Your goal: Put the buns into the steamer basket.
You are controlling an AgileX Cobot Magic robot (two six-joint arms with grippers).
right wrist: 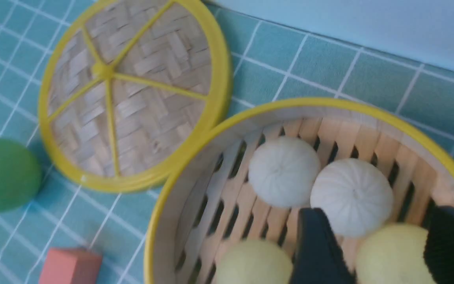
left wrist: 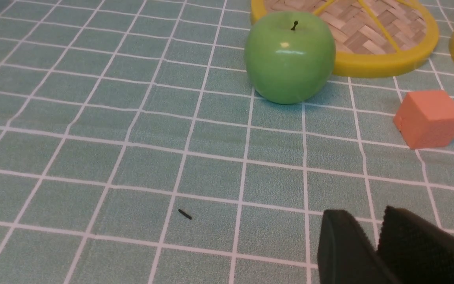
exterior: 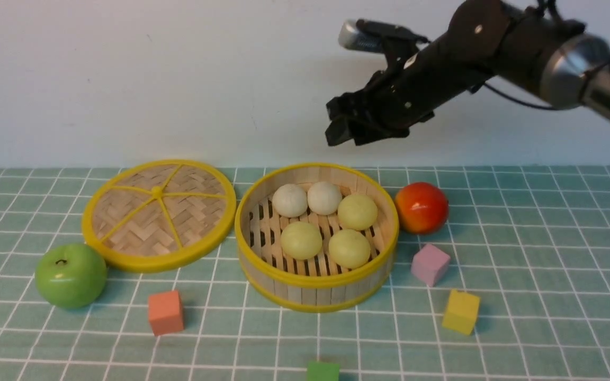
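Observation:
The steamer basket [exterior: 315, 283] stands mid-table and holds several buns: two off-white ones [exterior: 289, 200] at its back and three pale yellow-green ones [exterior: 301, 239] in front. My right gripper [exterior: 344, 135] hangs well above the basket's back right rim, open and empty. In the right wrist view its jaws [right wrist: 378, 215] stand apart over the basket [right wrist: 309, 103], with a white bun [right wrist: 351, 201] and a yellow bun [right wrist: 392, 252] below them. My left gripper [left wrist: 367, 217] is partly open and empty low over the cloth, and does not show in the front view.
The flat woven lid [exterior: 159, 214] lies left of the basket, with a green apple [exterior: 70, 275] in front of it. A red-orange fruit [exterior: 421, 207] sits right of the basket. Orange [exterior: 166, 312], pink [exterior: 430, 264], yellow [exterior: 461, 312] and green [exterior: 322, 371] cubes lie in front.

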